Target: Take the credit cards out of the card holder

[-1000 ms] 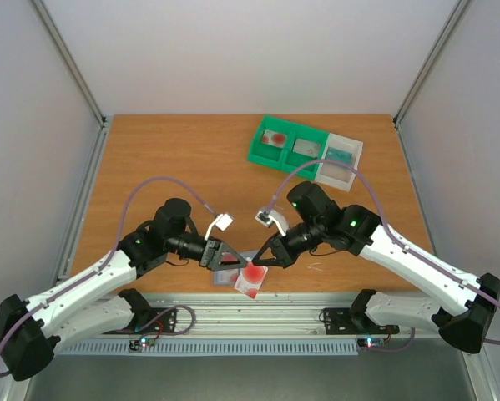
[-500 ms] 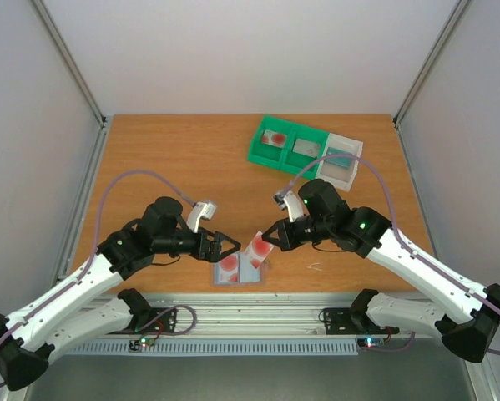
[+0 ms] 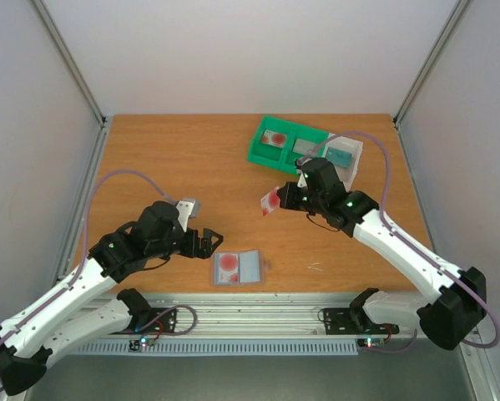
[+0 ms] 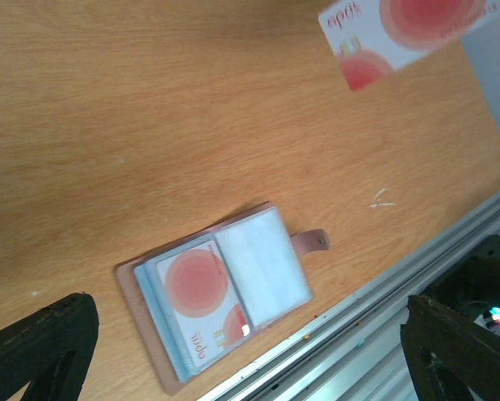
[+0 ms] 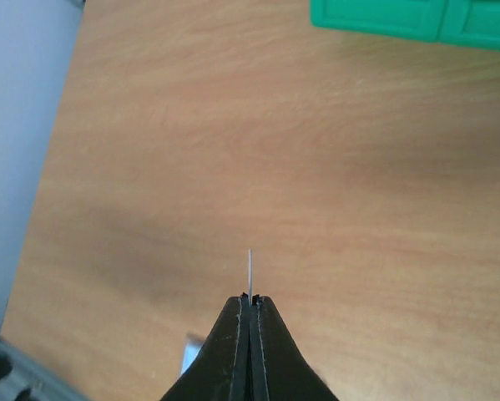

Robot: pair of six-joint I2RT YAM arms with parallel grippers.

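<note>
While the card holder point(image 3: 239, 267) lies opened flat on the wooden table point(image 3: 166, 159), close to its near edge, a red-blotched credit card point(image 3: 270, 201) is clamped by the right gripper point(image 3: 283, 199). The card is held in the air, well apart from the holder and between it and the green tray point(image 3: 258, 154).

From the right wrist, the right fingers point(image 5: 233, 351) are seen pressed together. The card is pinched edge-on at their tips and shows only as a thin pale line.

The left gripper point(image 3: 214, 242) is spread wide and nothing is grasped by it. It is held just left of the holder, with its jaws turned towards it.

In the left wrist view the holder is framed by the two dark fingers point(image 4: 41, 347). A second red-blotched card point(image 4: 195, 284) is tucked into one panel, and the other panel is covered by a pale clear sleeve. A brown strap point(image 4: 313, 241) with a snap is seen at the holder's outer edge.

In the tray's compartments a card with a red blotch point(image 3: 275, 138) and a greyish card point(image 3: 306, 148) are laid flat. A white section point(image 3: 356, 149) is joined to the tray on the right.
</note>
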